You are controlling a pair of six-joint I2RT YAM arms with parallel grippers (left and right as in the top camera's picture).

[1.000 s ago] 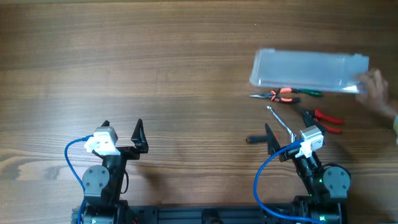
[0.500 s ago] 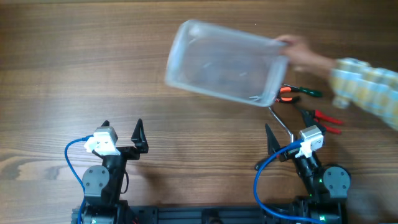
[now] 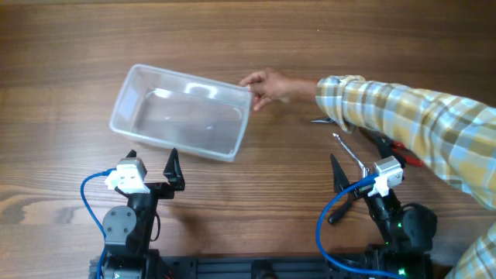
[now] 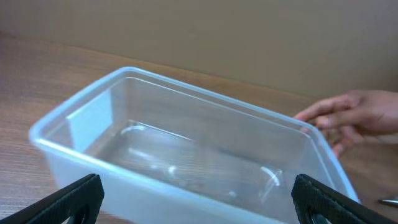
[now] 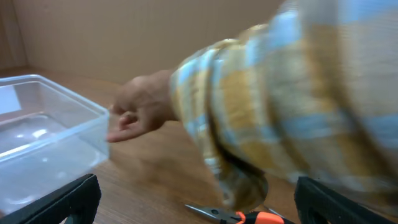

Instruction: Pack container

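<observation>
Lying empty left of centre in the overhead view, the container [image 3: 182,116] sits just above the left gripper [image 3: 151,153], whose fingers are spread around nothing. A person's hand [image 3: 267,84] seems to touch its upper right corner. The right gripper [image 5: 196,202], likewise spread and empty, should wait for the sleeve [image 3: 403,116] to clear the wrench [image 3: 350,153].

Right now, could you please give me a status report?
Left gripper, right gripper open, empty. Container empty, upright. Person's hand at its rim; sleeve over tools.
</observation>
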